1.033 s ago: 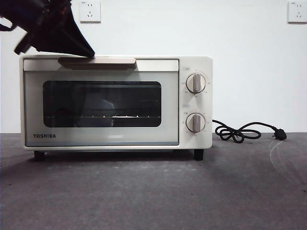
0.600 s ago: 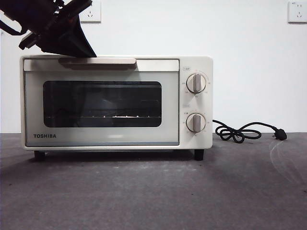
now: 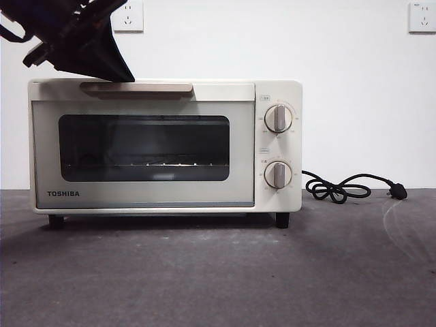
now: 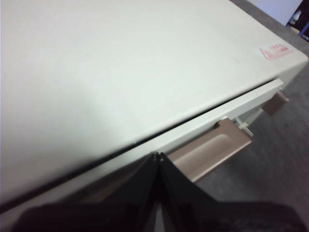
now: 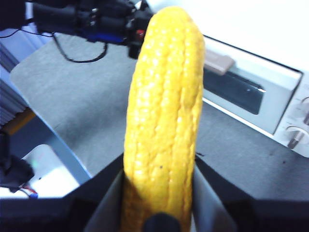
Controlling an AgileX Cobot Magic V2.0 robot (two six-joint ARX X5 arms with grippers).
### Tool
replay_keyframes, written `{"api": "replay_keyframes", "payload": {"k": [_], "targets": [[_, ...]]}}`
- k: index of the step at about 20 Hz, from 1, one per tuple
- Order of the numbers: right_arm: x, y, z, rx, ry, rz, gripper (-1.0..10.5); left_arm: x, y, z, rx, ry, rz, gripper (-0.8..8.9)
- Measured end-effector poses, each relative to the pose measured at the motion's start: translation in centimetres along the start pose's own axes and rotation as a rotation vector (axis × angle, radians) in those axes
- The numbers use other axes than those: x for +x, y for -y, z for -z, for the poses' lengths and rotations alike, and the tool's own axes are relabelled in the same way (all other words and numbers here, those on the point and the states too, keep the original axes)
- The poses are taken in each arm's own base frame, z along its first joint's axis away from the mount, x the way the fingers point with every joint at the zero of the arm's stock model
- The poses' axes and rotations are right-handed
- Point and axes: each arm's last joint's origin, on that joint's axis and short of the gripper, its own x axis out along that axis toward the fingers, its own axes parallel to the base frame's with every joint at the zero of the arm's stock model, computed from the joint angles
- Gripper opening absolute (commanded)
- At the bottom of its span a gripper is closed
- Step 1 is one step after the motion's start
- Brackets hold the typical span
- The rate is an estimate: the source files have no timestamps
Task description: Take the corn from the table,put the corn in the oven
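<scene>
The cream TOSHIBA oven (image 3: 163, 146) stands on the dark grey table (image 3: 218, 272). My left gripper (image 3: 122, 73) comes down from the upper left onto the middle of the beige handle (image 3: 146, 86). In the left wrist view its jaws (image 4: 157, 155) are shut, tips together at the door's top edge beside the handle (image 4: 212, 150). A thin dark gap runs between door and oven top. My right gripper (image 5: 159, 181) is shut on the yellow corn (image 5: 164, 111), held upright in the air well away from the oven (image 5: 251, 92). The front view shows no corn.
A black cord with its plug (image 3: 340, 187) lies on the table right of the oven. Two knobs (image 3: 278, 118) sit on the oven's right panel. Wall sockets (image 3: 127, 15) are behind. The right wrist view shows the table's edge and equipment beyond it.
The door's top has tipped slightly outward from the oven body. The left gripper has stayed at about the same spot on the handle.
</scene>
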Motion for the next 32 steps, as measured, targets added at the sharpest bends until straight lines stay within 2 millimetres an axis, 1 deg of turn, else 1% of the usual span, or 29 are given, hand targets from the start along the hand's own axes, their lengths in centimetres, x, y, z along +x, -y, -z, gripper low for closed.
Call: {"api": "replay_keyframes", "payload": {"k": [5,10,15,18,19,21,27,30,32], "targets": [[0.0,0.0,0.0,-0.004,0.003,0.011,-0.1,-0.1,1.0,0.4,0.025,-0.066,0.036,-0.06],[0.0,0.1,0.0,-0.01,0.005,0.018,-0.1,-0.2,2.4,1.7,0.041,-0.186,0.097,-0.06],[0.0,0.1,0.0,-0.011,0.008,0.03,-0.1,-0.7,3.5,3.5,0.054,-0.342,0.136,-0.06],[0.0,0.1,0.0,-0.012,0.008,0.031,-0.1,-1.0,3.7,5.0,0.061,-0.449,0.112,-0.06],[0.0,0.1,0.0,-0.011,0.008,0.032,-0.1,-1.6,3.8,5.2,0.07,-0.457,0.086,-0.06],[0.0,0.1,0.1,-0.013,0.0,0.034,-0.1,-3.3,4.2,4.6,0.101,-0.396,0.067,-0.06],[0.1,0.1,0.1,-0.043,-0.007,0.031,-0.1,-10.5,5.4,3.4,0.136,-0.153,0.1,-0.06],[1.1,-0.3,-0.4,-0.09,0.017,-0.015,-0.1,-13.7,5.7,3.4,0.132,-0.03,0.116,-0.06],[2.3,-0.8,-1.0,-0.136,0.045,-0.072,-0.1,-15.6,5.8,3.5,0.124,0.039,0.124,-0.06]]}}
